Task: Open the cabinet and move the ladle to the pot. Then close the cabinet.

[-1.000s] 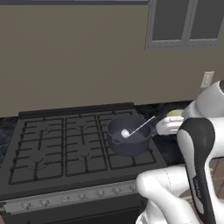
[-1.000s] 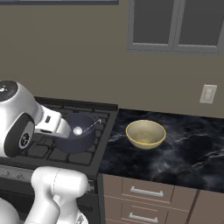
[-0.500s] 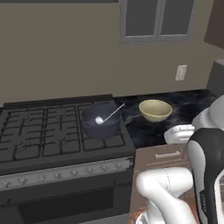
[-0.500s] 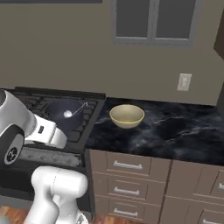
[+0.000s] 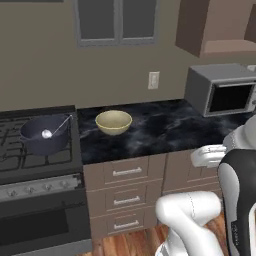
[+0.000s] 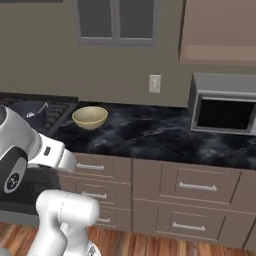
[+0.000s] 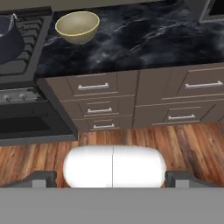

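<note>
Tan bowl [image 5: 113, 122] upright on black marble counter [image 5: 160, 130], near stove [image 5: 30, 155]. Microwave [image 5: 220, 90] at counter's far end. Drawers [image 6: 195, 187] below.

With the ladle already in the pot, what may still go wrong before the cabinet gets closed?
1. The cabinet door still stands open above the microwave; the arm could knock the microwave while reaching up.
2. The open gripper hangs above counter height, pointing down, so it still has to swing up to the cabinet.
3. The ladle handle leans over the pot rim; a bump to the stove might tip it.
</note>
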You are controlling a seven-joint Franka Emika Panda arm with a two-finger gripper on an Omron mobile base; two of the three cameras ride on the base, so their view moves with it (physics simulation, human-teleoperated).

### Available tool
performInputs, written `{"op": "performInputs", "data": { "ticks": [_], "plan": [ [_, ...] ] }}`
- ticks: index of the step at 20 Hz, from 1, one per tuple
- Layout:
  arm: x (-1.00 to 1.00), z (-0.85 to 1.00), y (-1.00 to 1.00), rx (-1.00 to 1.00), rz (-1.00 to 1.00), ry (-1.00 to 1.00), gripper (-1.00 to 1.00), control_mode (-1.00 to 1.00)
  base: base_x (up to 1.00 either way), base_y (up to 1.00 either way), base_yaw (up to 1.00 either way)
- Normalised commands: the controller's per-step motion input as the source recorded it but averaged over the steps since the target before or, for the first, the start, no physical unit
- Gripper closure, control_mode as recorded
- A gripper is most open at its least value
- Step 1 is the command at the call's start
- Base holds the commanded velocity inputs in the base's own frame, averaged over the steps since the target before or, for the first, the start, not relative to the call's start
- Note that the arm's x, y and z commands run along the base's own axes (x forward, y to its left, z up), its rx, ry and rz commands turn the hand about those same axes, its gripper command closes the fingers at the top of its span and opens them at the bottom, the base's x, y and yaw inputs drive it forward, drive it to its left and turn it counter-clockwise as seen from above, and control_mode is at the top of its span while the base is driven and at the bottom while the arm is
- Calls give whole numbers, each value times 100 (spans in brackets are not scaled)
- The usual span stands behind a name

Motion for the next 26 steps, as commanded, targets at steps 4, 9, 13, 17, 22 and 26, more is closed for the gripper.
{"op": "performInputs", "data": {
  "ticks": [4, 9, 13, 17, 22, 26],
  "plan": [
    [0, 0, 0, 0, 0, 0, -100, 100, 27, -100, -1],
    [0, 0, 0, 0, 0, 0, -100, 100, 58, -100, 1],
    [0, 0, 0, 0, 0, 0, -100, 100, 67, -99, 11],
    [0, 0, 0, 0, 0, 0, -100, 100, 27, -80, 13],
    [0, 0, 0, 0, 0, 0, -100, 100, 8, -39, 10],
    [6, 0, 0, 5, 5, 0, -100, -100, 5, 0, 2]
  ]
}}
